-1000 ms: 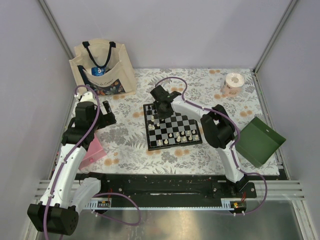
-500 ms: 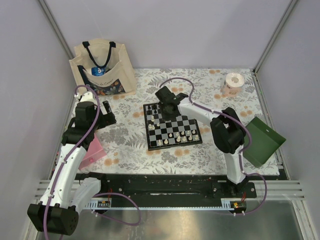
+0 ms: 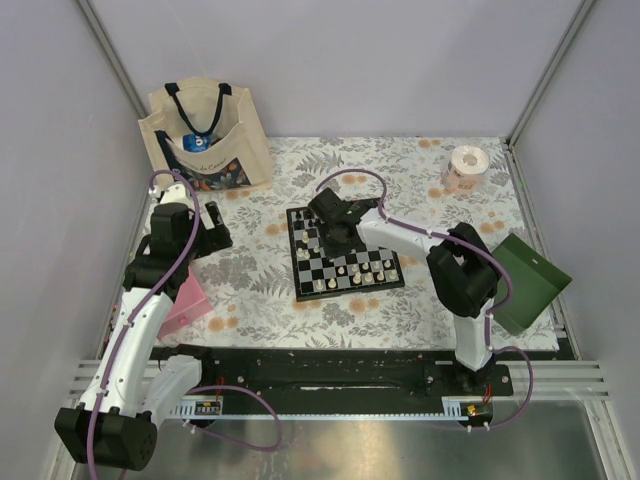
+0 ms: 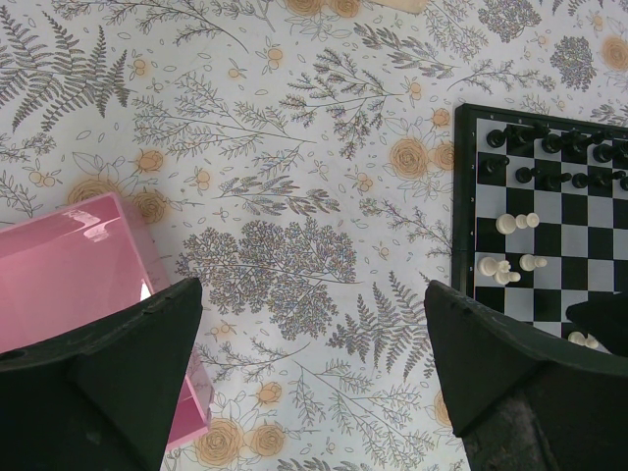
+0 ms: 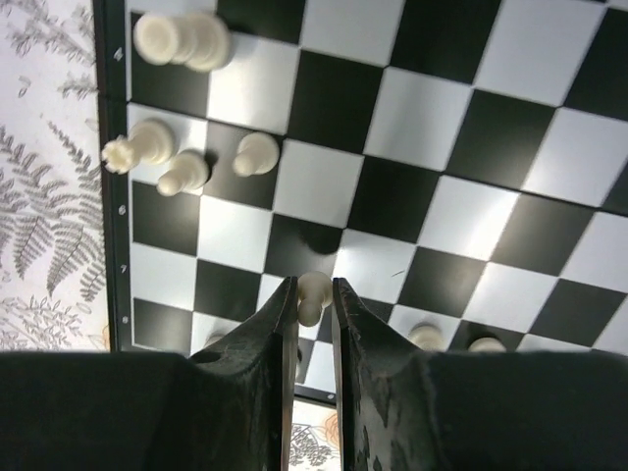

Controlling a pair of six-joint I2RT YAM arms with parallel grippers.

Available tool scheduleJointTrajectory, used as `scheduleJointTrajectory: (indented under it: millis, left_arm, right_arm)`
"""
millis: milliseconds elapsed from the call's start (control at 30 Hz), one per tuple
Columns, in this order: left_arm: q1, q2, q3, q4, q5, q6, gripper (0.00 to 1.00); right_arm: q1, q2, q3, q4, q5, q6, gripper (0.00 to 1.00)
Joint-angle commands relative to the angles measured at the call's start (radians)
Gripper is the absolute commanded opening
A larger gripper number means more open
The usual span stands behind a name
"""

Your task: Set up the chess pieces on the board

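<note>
1. Board lies mid-worktop on the flowered cloth, between the two arms. Small square, black and white chequers, black border.
2. Chess pieces: tiny plastic men, black and cream-white, each narrower than a square.
3. Black men stand packed in two rows at the far edge of the board. From the left wrist view that side looks about ranked; the overhead view hides part of it behind the right arm, so no full count.
4. White men are mostly ranked. A loose cluster sits crowded on squares by the left border, one tall piece alone a little further along it. Others are lined up in the two near rows.
5. Right jaws: narrow, pinching one cream piece with a round head, probably a pawn. It hangs over the board near the left side. A dark blot on the square beyond it reads as its shadow, so I judge it lifted clear.
6. Left jaws: wide apart, holding nothing, over bare cloth left of the board, just beside a pink box.
7. Judgement: mostly done. Left to do: seat the held piece, break up the left-edge cluster, complete the white ranks.
</note>
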Motion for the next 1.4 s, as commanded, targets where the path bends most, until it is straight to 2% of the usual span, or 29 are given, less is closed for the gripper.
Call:
scheduleJointTrajectory:
  millis: [0, 1367]
  left_arm:
    - [0.007, -0.014, 0.001, 0.039, 0.013, 0.006, 0.99]
    - [0.007, -0.009, 0.003, 0.036, 0.016, 0.007, 0.99]
  right_arm:
    - [0.045, -0.05, -0.011, 0.013, -0.022, 0.016, 0.14]
    - [0.081, -0.045, -0.053, -0.007, -0.012, 0.019, 0.14]
